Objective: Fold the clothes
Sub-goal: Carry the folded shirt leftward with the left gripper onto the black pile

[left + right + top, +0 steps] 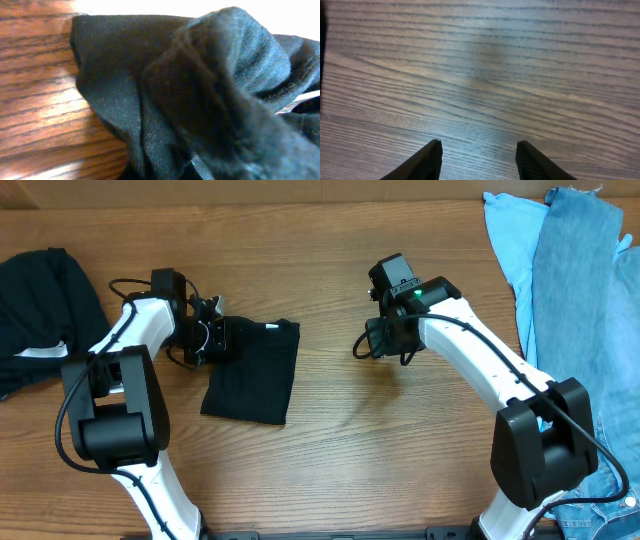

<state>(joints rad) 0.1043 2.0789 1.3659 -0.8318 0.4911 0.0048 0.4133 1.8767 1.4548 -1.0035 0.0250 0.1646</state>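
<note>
The folded black T-shirt (255, 375) lay on the counter (340, 450), its edge bunched in the grip of the left end effector (210, 338). The right end effector (478, 150) hung with fingers spread, the shirt well to its left.

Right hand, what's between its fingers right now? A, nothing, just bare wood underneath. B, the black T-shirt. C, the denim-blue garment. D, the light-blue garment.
A: in the right wrist view the right hand has its fingers spread apart, with only the wooden table showing between them and no fabric.
</note>
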